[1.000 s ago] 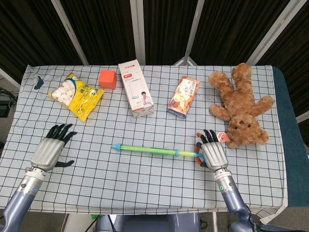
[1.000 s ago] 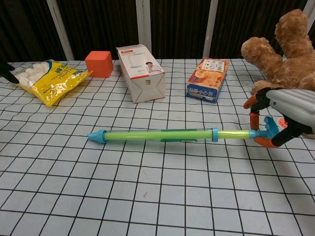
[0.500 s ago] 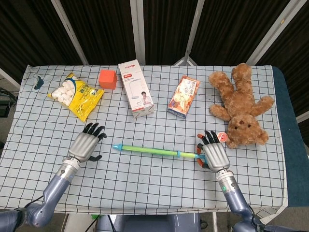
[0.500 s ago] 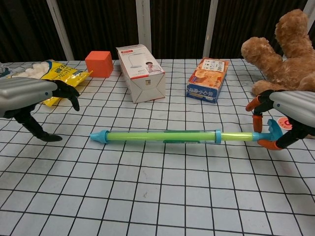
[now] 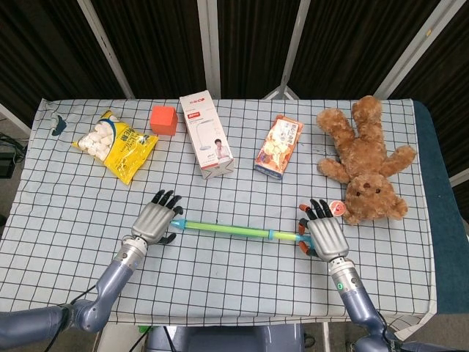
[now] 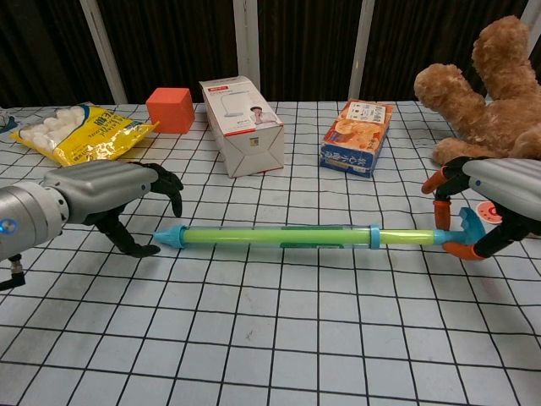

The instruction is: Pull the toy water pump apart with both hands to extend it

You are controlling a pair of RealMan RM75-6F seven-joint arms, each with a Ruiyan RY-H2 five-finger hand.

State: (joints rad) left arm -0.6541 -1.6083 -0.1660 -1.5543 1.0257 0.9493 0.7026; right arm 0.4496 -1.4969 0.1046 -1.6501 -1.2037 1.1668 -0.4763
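The toy water pump (image 5: 227, 229) is a green tube with a blue tip, lying left to right on the checked cloth. Its thin rod (image 6: 406, 236) shows past the blue collar at the right end. My right hand (image 5: 325, 235) grips the blue handle (image 6: 467, 227) there, fingers curled around it. My left hand (image 5: 156, 219) sits at the blue tip (image 6: 167, 236) with its fingers spread over it and the thumb (image 6: 135, 246) beneath. In the chest view the left hand (image 6: 106, 191) holds nothing, and the right hand (image 6: 499, 190) hides part of the handle.
At the back stand a marshmallow bag (image 5: 116, 145), a red cube (image 5: 163, 119), a white box (image 5: 207, 134) and an orange carton (image 5: 279, 147). A brown teddy bear (image 5: 364, 161) lies just behind my right hand. The table's front edge (image 5: 234, 317) is near both forearms.
My left hand has swept rightward from the table's left side to the pump's blue tip. The pump has shifted slightly right. My right hand keeps its hold on the handle.
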